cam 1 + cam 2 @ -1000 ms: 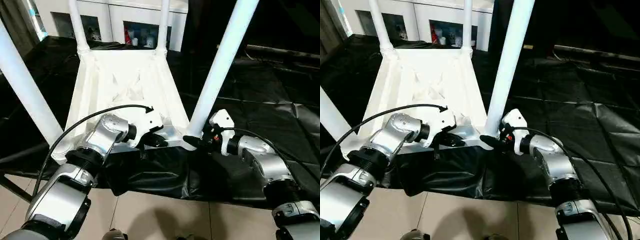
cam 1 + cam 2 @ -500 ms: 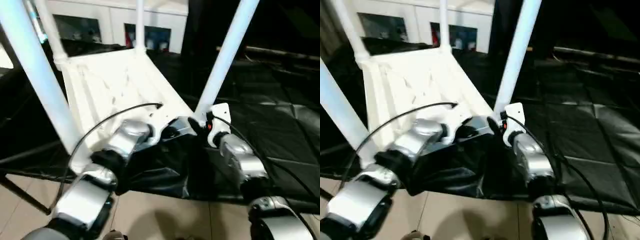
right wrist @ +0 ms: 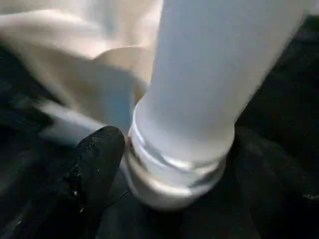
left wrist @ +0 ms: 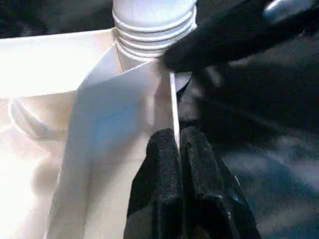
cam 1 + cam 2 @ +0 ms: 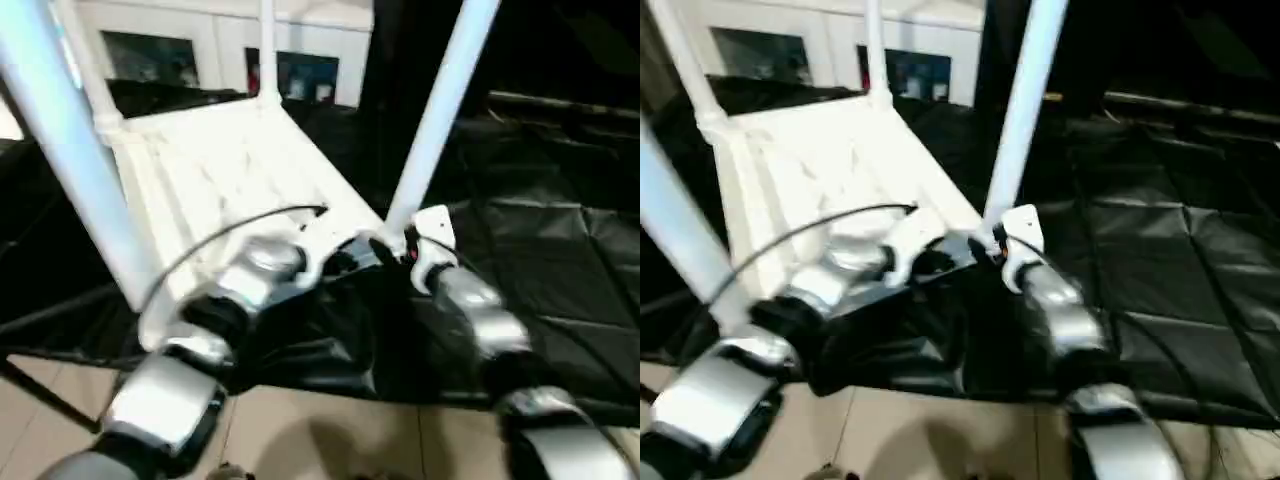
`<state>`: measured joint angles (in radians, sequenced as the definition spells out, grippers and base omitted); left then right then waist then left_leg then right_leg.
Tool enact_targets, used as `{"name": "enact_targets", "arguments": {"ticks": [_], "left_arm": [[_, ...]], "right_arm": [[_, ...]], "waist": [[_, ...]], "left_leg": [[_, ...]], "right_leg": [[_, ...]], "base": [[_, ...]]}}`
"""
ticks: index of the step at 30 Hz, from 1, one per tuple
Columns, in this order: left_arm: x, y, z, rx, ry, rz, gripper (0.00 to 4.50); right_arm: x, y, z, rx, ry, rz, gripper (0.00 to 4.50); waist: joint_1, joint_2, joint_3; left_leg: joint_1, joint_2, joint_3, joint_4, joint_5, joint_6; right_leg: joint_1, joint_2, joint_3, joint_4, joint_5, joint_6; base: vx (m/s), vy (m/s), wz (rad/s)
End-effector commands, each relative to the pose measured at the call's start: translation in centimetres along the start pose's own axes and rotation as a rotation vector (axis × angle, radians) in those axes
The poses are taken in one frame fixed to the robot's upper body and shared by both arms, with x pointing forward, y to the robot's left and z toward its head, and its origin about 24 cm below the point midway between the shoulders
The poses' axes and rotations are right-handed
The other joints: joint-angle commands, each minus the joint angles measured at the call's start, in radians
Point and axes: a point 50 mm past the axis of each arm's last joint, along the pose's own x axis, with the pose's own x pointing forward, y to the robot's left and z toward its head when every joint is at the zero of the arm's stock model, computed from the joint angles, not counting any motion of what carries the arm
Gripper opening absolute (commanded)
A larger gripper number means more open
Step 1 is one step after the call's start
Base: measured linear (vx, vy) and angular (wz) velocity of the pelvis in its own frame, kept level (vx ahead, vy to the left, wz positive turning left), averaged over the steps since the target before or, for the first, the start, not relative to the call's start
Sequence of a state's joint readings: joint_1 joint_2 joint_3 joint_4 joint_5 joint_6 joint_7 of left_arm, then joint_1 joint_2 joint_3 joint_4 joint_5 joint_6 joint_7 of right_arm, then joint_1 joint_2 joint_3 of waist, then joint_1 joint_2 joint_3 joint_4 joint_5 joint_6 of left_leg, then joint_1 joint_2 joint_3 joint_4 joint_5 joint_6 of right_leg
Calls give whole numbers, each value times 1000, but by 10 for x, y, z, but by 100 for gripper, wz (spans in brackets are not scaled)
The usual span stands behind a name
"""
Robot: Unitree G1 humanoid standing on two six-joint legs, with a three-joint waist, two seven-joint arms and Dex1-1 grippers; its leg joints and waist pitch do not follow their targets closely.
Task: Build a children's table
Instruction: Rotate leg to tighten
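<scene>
Looks like a robotics test room or lab, set up indoors rather than a lived-in home. Low worktop (image 5: 560, 250) covered all over with crinkled black sheeting, hanging down over the front edge. Beige tiled floor (image 5: 330, 440) below it, and thin dark metal struts (image 5: 40, 395) of the frame at the near left corner. At the far wall, a white cabinet with glass doors (image 5: 290, 70), small coloured items behind the glass, too blurred to name. Upside-down white plastic children's table (image 5: 230, 170) lying on the black sheeting as the test piece, legs pointing up.
</scene>
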<state>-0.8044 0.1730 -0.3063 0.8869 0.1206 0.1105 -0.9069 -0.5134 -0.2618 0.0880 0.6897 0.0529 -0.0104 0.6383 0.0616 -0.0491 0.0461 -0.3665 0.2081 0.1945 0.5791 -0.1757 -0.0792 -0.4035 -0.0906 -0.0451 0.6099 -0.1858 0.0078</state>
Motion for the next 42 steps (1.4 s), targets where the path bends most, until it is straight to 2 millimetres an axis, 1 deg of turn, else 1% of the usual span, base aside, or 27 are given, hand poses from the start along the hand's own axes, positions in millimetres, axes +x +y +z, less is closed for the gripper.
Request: {"name": "enact_targets", "arguments": {"ticks": [1, 2, 3, 4, 5, 6, 7, 9, 11, 12, 16, 18, 21, 23, 26, 27, 28, 32, 33, 35, 36, 37, 38, 39, 40, 41, 42], "left_arm": [[-7, -7, -26, 4, 124, -116, 0], [-13, -6, -29, 14, 132, -145, 0], [-13, -6, -29, 14, 132, -146, 0], [-19, -5, -30, 20, 131, -188, 0], [-26, -6, -30, 40, 113, -244, 0], [-27, -7, -30, 46, 108, -260, 0], [-27, -7, -30, 46, 108, -260, 0], [-33, -9, -31, 40, 100, -319, 0], [-35, -9, -31, 38, 98, -333, 0], [-37, -9, -31, 39, 94, -333, 0], [-37, -10, -31, 32, 90, -330, 0], [-37, -10, -32, 33, 90, -330, 0], [-36, -10, -32, 32, 90, -327, 0], [-37, -11, -32, 32, 90, -326, 0], [-37, -10, -32, 29, 92, -322, 0], [-37, -10, -32, 28, 92, -321, 0], [-37, -10, -33, 28, 94, -320, 0], [-37, -10, -33, 27, 92, -308, 0], [-35, -10, -33, 29, 84, -291, 0], [-27, -7, -28, 9, 46, -199, 0], [-23, -6, -26, -4, 39, -157, 0], [-23, -6, -26, -4, 39, -157, 0], [-14, -5, -22, -33, 26, -80, 0], [-10, -5, -21, -45, 22, -56, 0], [-7, -5, -19, -57, 18, -35, 0], [-1, -6, -16, -80, 11, 6, 0], [5, -6, -14, -100, 6, 40, 0]], "right_arm": [[-9, 11, 5, -39, 4, 264, 365], [-16, 7, 7, -53, 11, 312, 365], [-16, 7, 7, -53, 11, 312, 365], [-22, 3, 9, -61, 17, 355, 365], [-27, 0, 11, -75, 24, 395, 365], [-29, 0, 11, -78, 27, 405, 365], [-29, 0, 11, -78, 27, 405, 365], [-31, -3, 13, -88, 38, 431, 365], [-32, -3, 13, -90, 41, 436, 365], [-30, -3, 14, -86, 42, 440, 365], [-24, 2, 16, -73, 24, 448, 365], [-22, 4, 16, -71, 22, 447, 365], [-19, 5, 15, -66, 27, 440, 365], [-19, 6, 14, -54, 26, 447, 332], [-18, 8, 13, -42, 24, 454, 327], [-19, 8, 13, -38, 24, 457, 298], [-19, 9, 12, -37, 26, 459, 298], [-18, 10, 10, -34, 30, 461, 269], [-18, 11, 9, -29, 31, 461, 266], [-16, 14, 3, -1, 38, 420, 265], [-14, 14, 0, 15, 41, 379, 264], [-14, 14, 0, 15, 41, 379, 264], [-8, 14, -7, 71, 51, 268, 263], [-6, 14, -11, 98, 57, 219, 263], [-4, 14, -13, 122, 60, 185, 263], [0, 15, -17, 167, 66, 120, 263], [3, 16, -20, 202, 70, 70, 263]], "waist": [[6, -8, -61], [7, -7, -59], [7, -7, -60], [6, -8, -58], [6, -8, -58], [5, -8, -58], [4, -7, -57], [6, -8, -57], [8, -7, -57], [11, -10, -58], [19, -9, -57], [21, -9, -58], [23, -8, -59], [24, -9, -60], [25, -9, -60], [25, -8, -60], [25, -9, -60], [24, -9, -61], [25, -9, -60], [25, -9, -59], [27, -12, -57], [27, -12, -57], [26, -11, -54], [24, -14, -52], [23, -14, -51], [20, -14, -50], [19, -13, -49]], "left_leg": [[2, 20, -7, -60, -194, 89], [2, 21, -8, -61, -189, 95], [2, 21, -7, -60, -188, 102], [4, 22, -8, -62, -197, 102], [4, 23, -8, -62, -206, 99], [4, 24, -8, -62, -210, 97], [7, 25, -6, -62, -214, 90], [9, 27, -6, -63, -211, 80], [11, 27, -5, -63, -210, 74], [12, 28, -4, -62, -203, 74], [12, 26, -2, -62, -193, 69], [12, 26, -3, -62, -195, 65], [13, 26, -3, -62, -184, 59], [12, 26, -3, -61, -174, 61], [12, 25, -2, -60, -161, 68], [12, 25, -2, -59, -161, 69], [12, 25, -2, -59, -163, 69], [12, 25, -2, -59, -165, 66], [12, 25, -2, -60, -166, 65], [13, 24, -1, -59, -170, 65], [15, 24, -1, -61, -191, 58], [15, 24, -1, -61, -191, 58], [18, 26, -2, -64, -226, 44], [20, 25, -4, -66, -257, 26], [21, 25, -7, -69, -285, 12], [17, 23, -8, -71, -292, 6], [21, 24, -11, -73, -321, -6]], "right_leg": [[49, -44, 31, -69, -123, -226], [50, -43, 30, -70, -113, -232], [50, -43, 31, -67, -102, -243], [49, -44, 30, -68, -117, -248], [49, -46, 30, -69, -133, -253], [49, -46, 30, -69, -139, -254], [46, -45, 32, -69, -144, -259], [44, -46, 32, -68, -141, -266], [44, -46, 32, -65, -132, -271], [44, -47, 33, -63, -128, -272], [44, -47, 34, -62, -120, -266], [44, -47, 33, -63, -130, -260], [44, -46, 33, -60, -113, -261], [46, -46, 33, -58, -93, -264], [47, -46, 33, -56, -79, -266], [47, -46, 33, -56, -78, -266], [47, -45, 33, -57, -80, -266], [47, -45, 33, -57, -87, -263], [47, -45, 33, -57, -88, -263], [46, -46, 34, -59, -87, -264], [42, -46, 34, -64, -135, -256], [42, -46, 34, -64, -135, -256], [39, -48, 34, -71, -193, -244], [36, -49, 33, -77, -257, -229], [34, -51, 34, -84, -320, -207], [35, -50, 33, -86, -345, -194], [30, -50, 33, -93, -391, -172]], "base": [[0, 0, 0], [0, 0, 0], [0, 0, 0], [0, 0, 0], [0, 0, 0], [0, 0, 0], [0, 0, 0], [0, 0, 0], [0, 0, 0], [0, 0, 0], [0, 0, 0], [0, 0, 0], [0, 0, 0], [0, 0, 0], [0, 0, 0], [0, 0, 0], [0, 0, 0], [0, 0, 0], [0, 0, 0], [0, 0, 0], [0, 0, 0], [0, 0, 0], [0, 0, 0], [0, 0, 0], [0, 0, 0], [0, 0, 0], [0, 0, 0]]}}
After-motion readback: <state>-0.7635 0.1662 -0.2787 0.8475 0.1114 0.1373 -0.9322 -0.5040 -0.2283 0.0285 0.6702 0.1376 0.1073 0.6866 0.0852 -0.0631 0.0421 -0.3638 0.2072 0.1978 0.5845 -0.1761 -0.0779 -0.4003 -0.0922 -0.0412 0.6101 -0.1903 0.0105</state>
